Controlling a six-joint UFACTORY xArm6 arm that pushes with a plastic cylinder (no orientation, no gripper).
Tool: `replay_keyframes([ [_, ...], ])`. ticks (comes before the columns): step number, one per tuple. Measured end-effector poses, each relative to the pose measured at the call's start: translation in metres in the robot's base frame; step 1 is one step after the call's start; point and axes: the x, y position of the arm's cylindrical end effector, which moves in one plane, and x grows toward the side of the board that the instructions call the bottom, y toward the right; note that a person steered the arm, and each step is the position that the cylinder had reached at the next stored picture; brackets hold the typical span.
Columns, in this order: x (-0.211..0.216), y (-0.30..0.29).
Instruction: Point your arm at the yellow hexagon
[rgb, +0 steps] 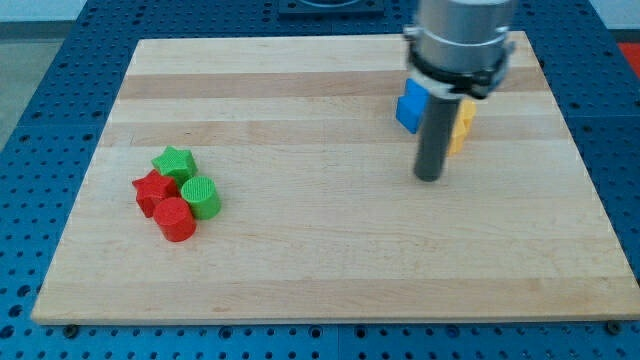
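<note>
Tip (429, 177) just below yellow block (461, 127)

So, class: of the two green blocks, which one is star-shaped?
The upper green block, at the cluster's top, has star points. The other green block, lower right, is a round cylinder.

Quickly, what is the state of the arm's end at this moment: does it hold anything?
My tip: a bare rod, no jaws, holding nothing; it rests on the wooden board, just below the yellow block and the blue block.
</note>
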Motion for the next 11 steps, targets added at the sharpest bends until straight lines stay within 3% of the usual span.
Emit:
replay_keyframes([
  [1, -0.012, 0.039],
  [6, -0.068, 0.036],
  [7, -0.068, 0.03],
  [10, -0.068, -0.063],
  [11, -0.068, -0.032],
])
